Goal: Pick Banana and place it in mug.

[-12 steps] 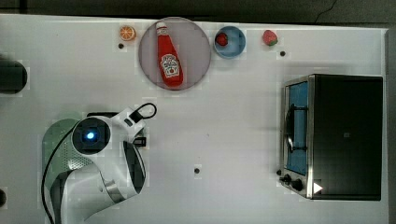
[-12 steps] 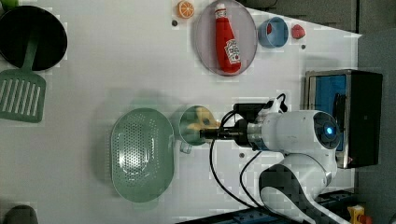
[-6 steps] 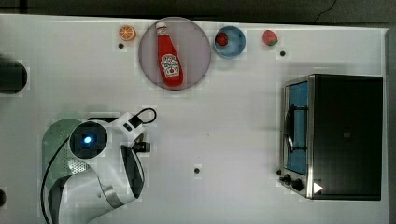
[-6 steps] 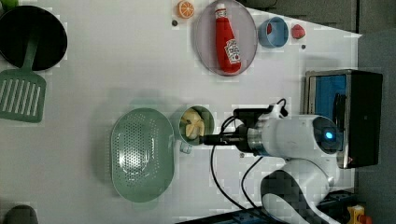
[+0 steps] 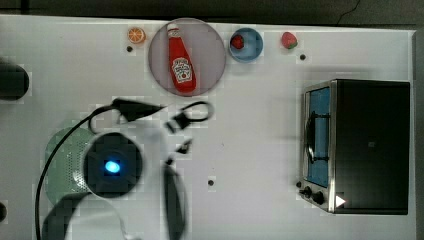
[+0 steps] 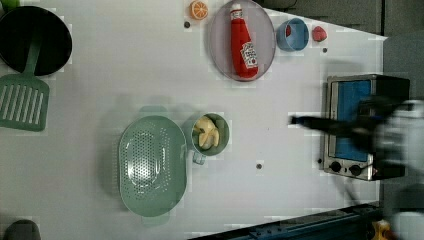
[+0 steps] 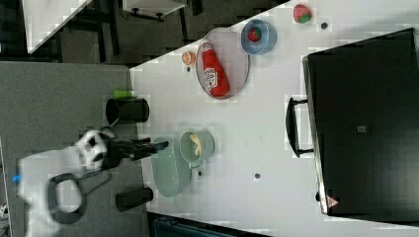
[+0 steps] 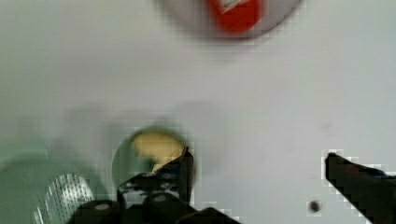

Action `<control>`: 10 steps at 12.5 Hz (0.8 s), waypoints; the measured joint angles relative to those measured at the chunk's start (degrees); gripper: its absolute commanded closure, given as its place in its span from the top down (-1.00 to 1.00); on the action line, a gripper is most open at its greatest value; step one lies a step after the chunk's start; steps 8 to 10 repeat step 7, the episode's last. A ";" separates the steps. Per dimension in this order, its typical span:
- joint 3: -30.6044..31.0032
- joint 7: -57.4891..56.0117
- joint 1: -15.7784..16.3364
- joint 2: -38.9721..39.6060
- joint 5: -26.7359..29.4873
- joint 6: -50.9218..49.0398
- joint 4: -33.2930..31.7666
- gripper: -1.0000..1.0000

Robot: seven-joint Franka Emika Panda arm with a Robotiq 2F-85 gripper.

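Banana (image 6: pixel 206 134) inside mug (image 6: pixel 222 131); clear of spread jaws

You had the arm (image 6: pixel 390 130) smeared into a streak across the toaster oven (image 6: pixel 357 125) in the left view, so part of the oven front was lost behind it. In the top view the arm's body covered most of the green strainer (image 5: pixel 62 155) and all of the mug. The wrist view was blurred: the ketchup bottle (image 8: pixel 233 11) was cut off by the frame edge, and one finger (image 8: pixel 180 170) overlapped the mug (image 8: pixel 123 161) rim.
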 measured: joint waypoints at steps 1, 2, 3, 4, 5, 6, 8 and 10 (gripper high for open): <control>-3.56 0.00 -0.06 -2.19 -0.11 -3.27 3.02 1.00; -6.62 0.00 -0.42 -3.45 0.29 -8.74 6.71 1.00; -9.44 0.00 -0.76 -4.01 0.49 -14.24 10.30 1.00; -12.21 0.00 -1.00 -4.11 0.54 -18.37 13.65 1.00; -14.42 0.00 -1.62 -3.98 0.63 -21.71 16.51 1.00; -16.16 0.00 -2.41 -3.76 -0.60 -24.35 18.86 1.00; -16.71 0.00 -3.53 -3.03 -4.46 -25.21 21.49 1.00; -16.71 0.00 -3.53 -3.03 -4.46 -25.21 21.49 1.00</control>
